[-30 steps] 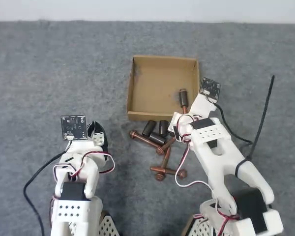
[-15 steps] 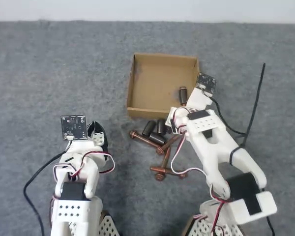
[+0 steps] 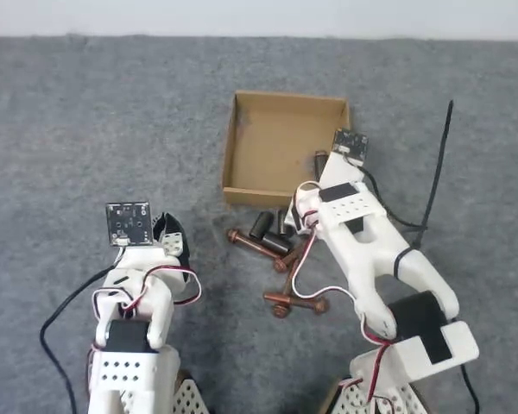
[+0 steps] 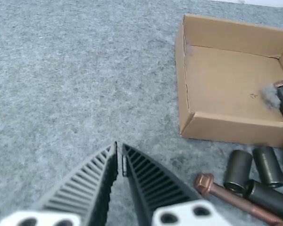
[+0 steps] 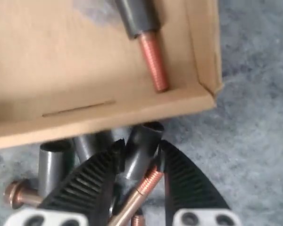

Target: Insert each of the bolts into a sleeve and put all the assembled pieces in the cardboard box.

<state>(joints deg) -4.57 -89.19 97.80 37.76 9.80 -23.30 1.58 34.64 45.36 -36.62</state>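
**Cardboard box** (image 3: 229, 147) on the grey felt table (image 3: 86, 112), near the middle of its far edge. One assembled piece (image 3: 319, 164), a dark sleeve with copper thread protruding, lies inside near the box's right wall, its thread end toward the near right corner.

Just outside the box's near wall, the right gripper (image 5: 140, 147) is open around a sleeve (image 5: 142, 137), its jaws on both sides. A copper bolt shank (image 5: 147, 184) lies between the jaws beside the sleeve end nearer the wrist.

Loose sleeves (image 3: 261, 224) lie just beside the same near wall. Loose bolts (image 3: 293, 302) are strewn a little closer to the table's near edge. One long bolt (image 4: 226, 196) lies against the sleeves, its hexagonal head toward the left.

The left gripper (image 4: 119, 149), well apart from the box and toward the table's near left, is clenched on nothing. Its ribbed fingers (image 4: 151, 181) meet with only a slit between them, above bare felt.
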